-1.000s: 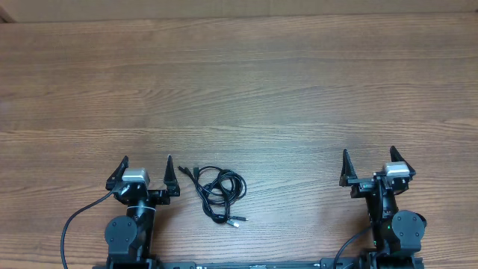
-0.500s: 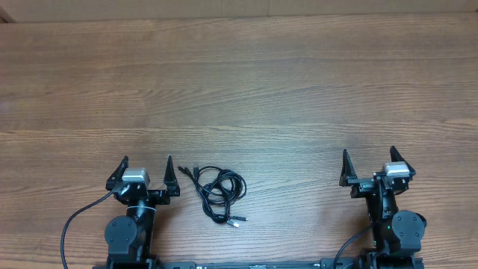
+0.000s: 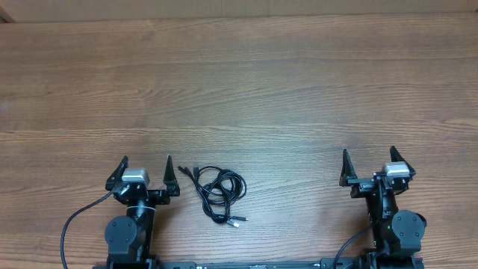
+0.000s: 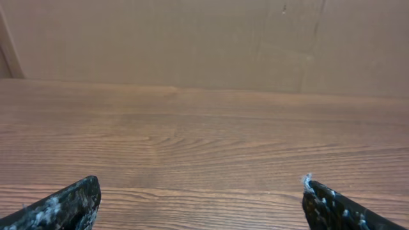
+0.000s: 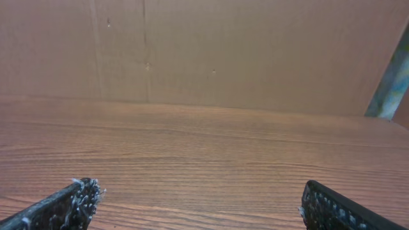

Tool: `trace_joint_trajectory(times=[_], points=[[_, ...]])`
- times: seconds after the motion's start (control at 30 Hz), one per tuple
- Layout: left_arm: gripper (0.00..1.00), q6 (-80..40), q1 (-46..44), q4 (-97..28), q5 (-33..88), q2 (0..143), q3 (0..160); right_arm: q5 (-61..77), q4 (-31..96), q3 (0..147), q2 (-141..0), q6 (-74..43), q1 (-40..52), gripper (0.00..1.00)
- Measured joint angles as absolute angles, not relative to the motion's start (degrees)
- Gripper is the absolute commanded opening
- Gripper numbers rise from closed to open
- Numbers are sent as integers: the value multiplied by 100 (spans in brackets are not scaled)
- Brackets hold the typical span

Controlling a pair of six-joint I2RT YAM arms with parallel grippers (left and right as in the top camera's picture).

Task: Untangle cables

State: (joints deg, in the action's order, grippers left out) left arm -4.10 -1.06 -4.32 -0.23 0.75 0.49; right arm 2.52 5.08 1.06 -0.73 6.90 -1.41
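Note:
The cables lie as a small bundle of thin black loops with small plug ends on the wooden table near its front edge, seen only in the overhead view. My left gripper is open and empty, just left of the bundle and apart from it; its fingers also show in the left wrist view. My right gripper is open and empty at the front right, far from the cables; its fingers also show in the right wrist view. Neither wrist view shows the cables.
The wooden table stretches away to a brown cardboard wall at the back. A thick black arm wire loops at the front left beside the left arm base.

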Motion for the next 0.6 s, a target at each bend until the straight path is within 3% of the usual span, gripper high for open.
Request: trace_joint_trajectory(times=[0.3,0.6], points=[[100,-410,-106,-316,462,75,113,252,508,106,-73,687,-141,100],[100,-261,-106,-2357,781,307,2161,255,506,106,-73,690,-141,100]])
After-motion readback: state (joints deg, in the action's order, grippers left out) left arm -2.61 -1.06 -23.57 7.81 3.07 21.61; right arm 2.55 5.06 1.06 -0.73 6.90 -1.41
